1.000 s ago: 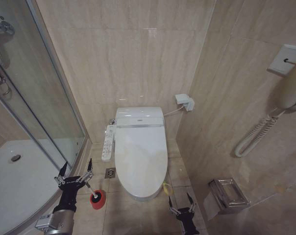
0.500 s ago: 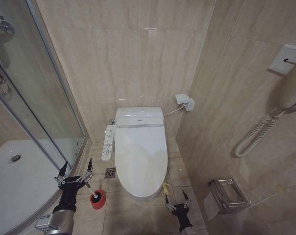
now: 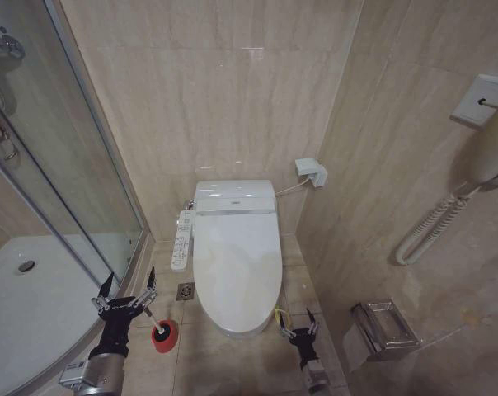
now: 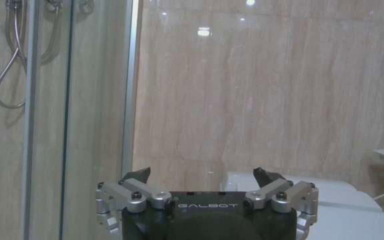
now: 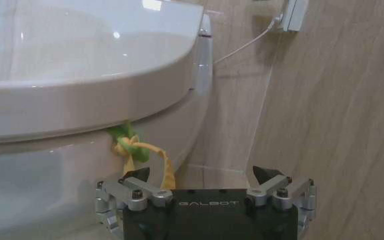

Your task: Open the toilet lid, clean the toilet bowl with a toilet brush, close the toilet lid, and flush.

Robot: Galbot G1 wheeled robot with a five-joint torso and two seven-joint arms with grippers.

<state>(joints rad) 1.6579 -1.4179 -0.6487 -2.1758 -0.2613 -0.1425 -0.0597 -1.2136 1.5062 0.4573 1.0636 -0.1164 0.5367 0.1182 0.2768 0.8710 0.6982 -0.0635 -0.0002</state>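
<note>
While lid (image 3: pixel 237 256) stays shut, right end effector (image 3: pixel 297 331) (open) neared it.

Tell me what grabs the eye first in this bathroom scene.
The white toilet lid lies shut against the back wall, a yellow-green band hanging at its front edge. The right pincer, open, sits just before that band. The left pincer, also open, hovers over the toilet brush by the shower glass.
</note>
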